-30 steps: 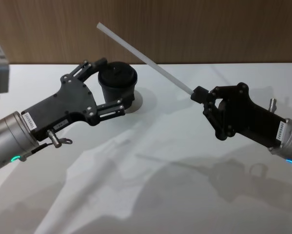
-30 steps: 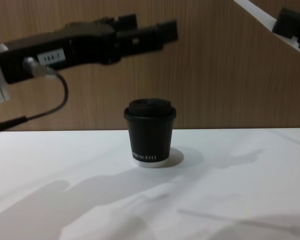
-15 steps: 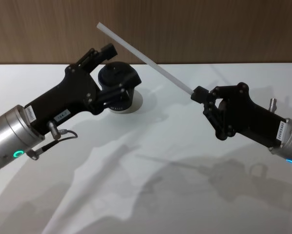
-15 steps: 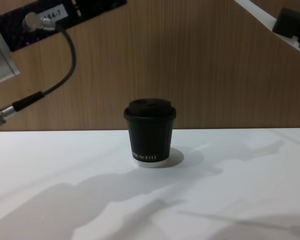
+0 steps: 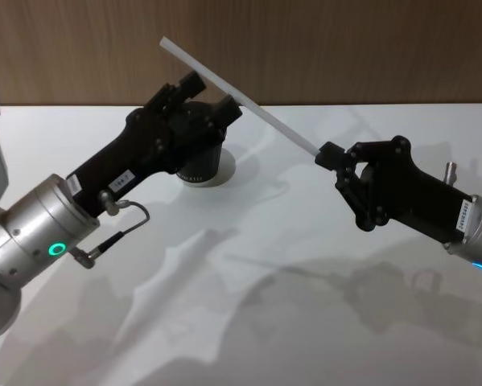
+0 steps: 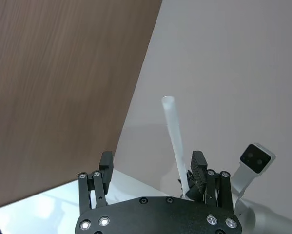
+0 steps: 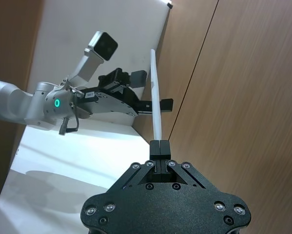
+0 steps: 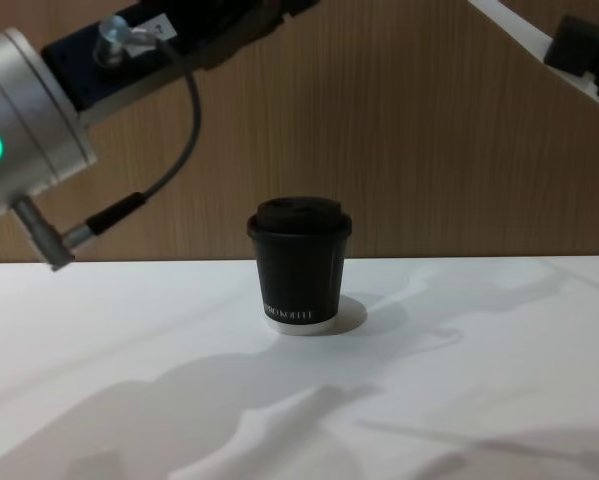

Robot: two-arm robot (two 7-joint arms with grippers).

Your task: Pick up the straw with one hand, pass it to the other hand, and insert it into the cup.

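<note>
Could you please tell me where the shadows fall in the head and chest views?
Head view: grey shadows of both arms spread over the table, nearer than the left gripper and the right gripper holding the straw; chest view: the cup throws a shadow to its right, arm shadows cross the foreground.

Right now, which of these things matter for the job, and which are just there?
Part of the job: the straw, the cup, right gripper gripping the straw, left gripper open near it.
Just there: table, wooden wall, black cable.
</note>
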